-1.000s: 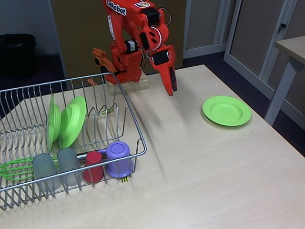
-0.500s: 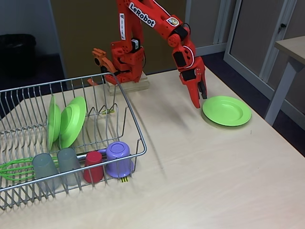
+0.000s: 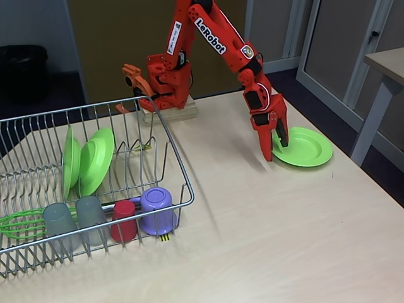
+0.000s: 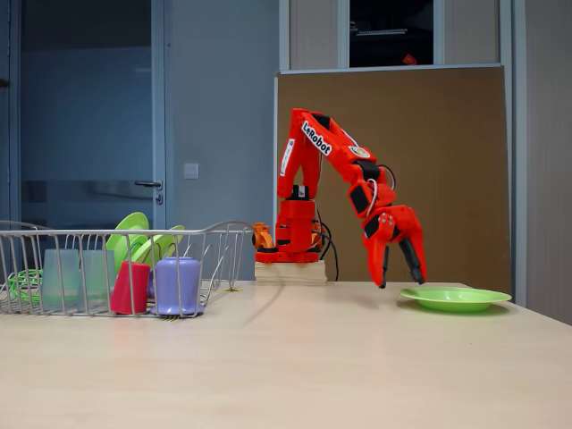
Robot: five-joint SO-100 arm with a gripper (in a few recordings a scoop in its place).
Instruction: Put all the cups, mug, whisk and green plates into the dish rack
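Note:
One green plate (image 3: 302, 146) (image 4: 456, 298) lies flat on the table at the right. My gripper (image 3: 276, 150) (image 4: 402, 280) hangs open over its left rim, one finger outside the plate and the other above it, holding nothing. The dish rack (image 3: 170, 148) (image 4: 89, 234) stands at the left. Two green plates (image 3: 95, 159) (image 4: 134, 234) stand upright in it. Along its front sit two grey cups (image 3: 60, 222) (image 4: 63, 277), a red cup (image 3: 124, 221) (image 4: 131, 287) and the purple mug (image 3: 157, 210) (image 4: 178, 286), all upside down. The green whisk (image 3: 19, 224) (image 4: 22, 281) lies at the rack's left end.
The arm's base sits on a wooden block (image 3: 169, 113) at the table's far edge, behind the rack. A yellow-black tag (image 3: 165, 237) marks the rack's front corner. Another table (image 3: 385, 63) stands off to the right. Bare tabletop spreads between rack and plate.
The arm has swung right from mid-table and lowered to the lone plate. Its fingers, less open a second ago, now stand open over the plate's left rim.

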